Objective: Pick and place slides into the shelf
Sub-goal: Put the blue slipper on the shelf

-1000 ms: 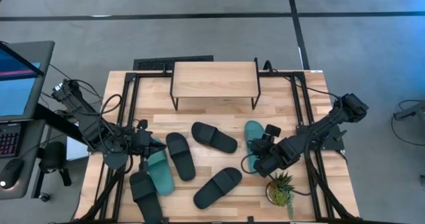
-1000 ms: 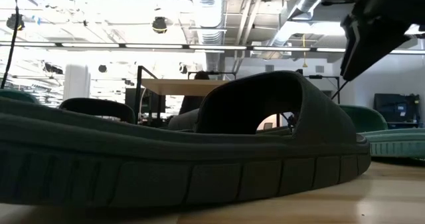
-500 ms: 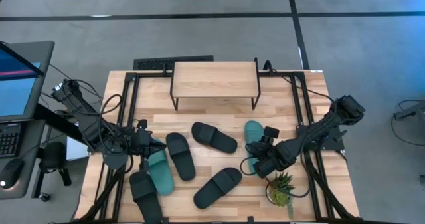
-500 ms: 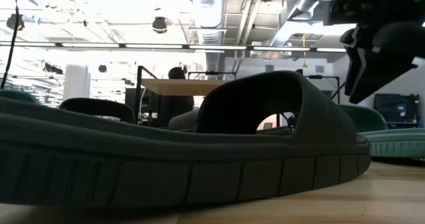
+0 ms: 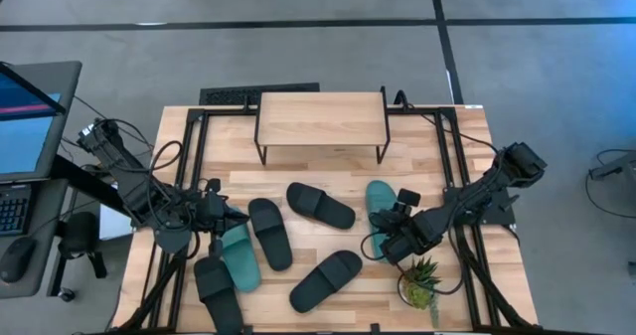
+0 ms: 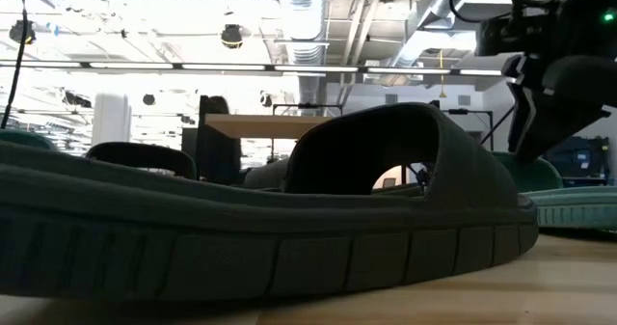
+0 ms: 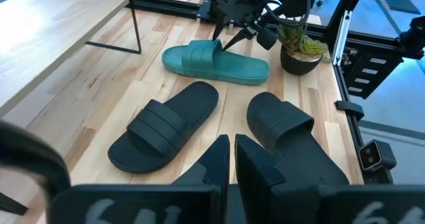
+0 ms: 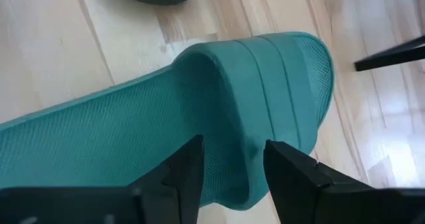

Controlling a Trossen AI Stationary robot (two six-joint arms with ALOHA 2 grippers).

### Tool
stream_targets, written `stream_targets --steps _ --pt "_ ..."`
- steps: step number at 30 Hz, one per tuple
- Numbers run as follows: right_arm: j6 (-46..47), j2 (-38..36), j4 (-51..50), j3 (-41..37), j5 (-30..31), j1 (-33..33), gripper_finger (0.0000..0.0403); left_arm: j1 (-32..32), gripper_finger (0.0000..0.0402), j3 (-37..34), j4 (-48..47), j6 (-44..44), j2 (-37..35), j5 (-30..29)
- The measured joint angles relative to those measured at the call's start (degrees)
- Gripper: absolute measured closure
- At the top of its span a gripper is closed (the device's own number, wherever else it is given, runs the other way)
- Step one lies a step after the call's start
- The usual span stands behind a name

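I have the right gripper [image 8: 229, 159] partly open, straddling the strap of the teal slide [image 8: 199, 117]; next I close, lift, and carry it to the shelf [image 5: 322, 116].

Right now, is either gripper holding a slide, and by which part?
Nothing is held yet. The right gripper is open, its fingers straddling the edge of the teal slide beside the strap. The left gripper is shut and empty.

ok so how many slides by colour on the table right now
teal slides: 2 — one under the right gripper, one by the left gripper
black slides: 4 —
total: 6
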Motion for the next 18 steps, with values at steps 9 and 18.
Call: stream_targets --steps 9,18 --pt "-0.28 0.00 0.07 -0.86 1.27 -1.67 0.0248 0.00 0.0388 0.00 -0.01 -0.62 0.00 -0.74" --pt "-0.54 0.00 1.07 -1.07 1.60 -2.47 0.0257 -0.02 0.0388 0.00 -0.10 -1.01 0.00 -1.07"
